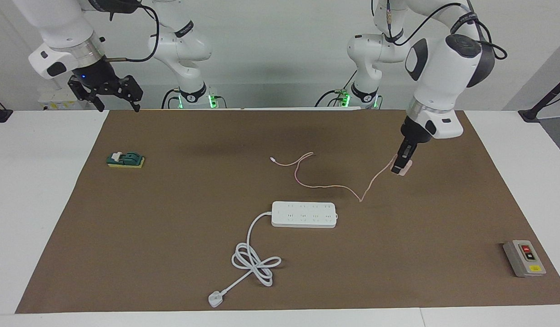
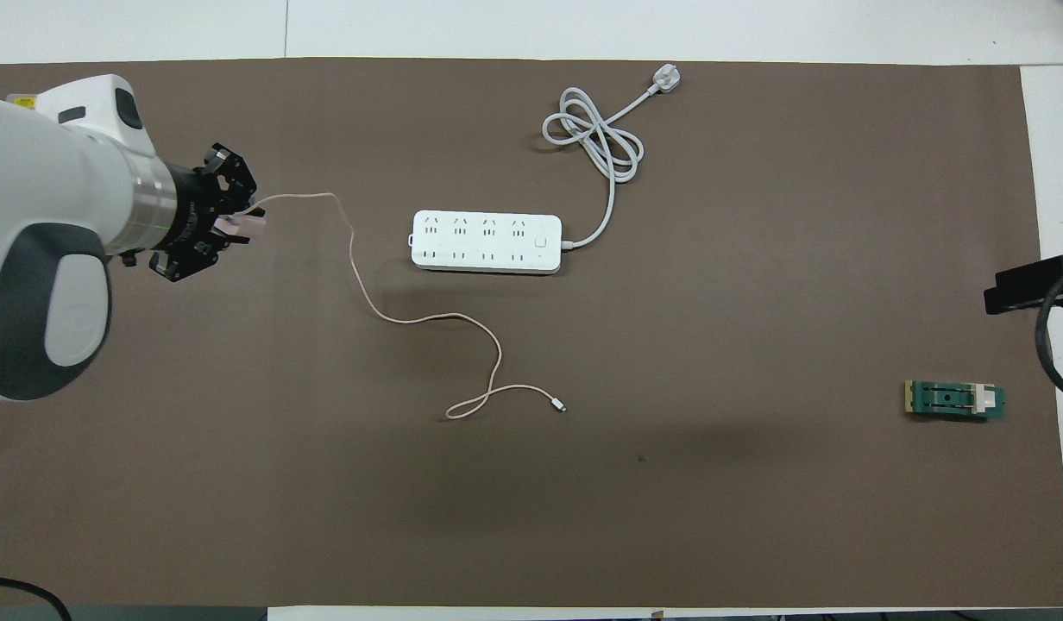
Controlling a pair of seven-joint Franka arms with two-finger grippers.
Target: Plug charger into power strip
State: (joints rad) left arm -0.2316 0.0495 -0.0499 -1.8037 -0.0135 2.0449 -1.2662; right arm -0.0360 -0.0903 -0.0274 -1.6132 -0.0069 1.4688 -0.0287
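The brown mat (image 1: 171, 218) carries the power strip (image 1: 304, 214) at its centre. The left gripper (image 1: 401, 169), arm angled steeply down, pinches the charger (image 1: 402, 170), at the strip's two o'clock in the facing view. The right gripper (image 1: 108, 91) waits raised, jaws wide.

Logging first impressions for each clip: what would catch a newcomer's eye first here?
Probably the left gripper, shut on the small pale-pink cube charger over the brown mat toward the left arm's end, its thin pink cable trailing across the mat. Next, the long white power strip mid-mat, with nothing plugged in. The right gripper waits open, raised by the mat's corner.
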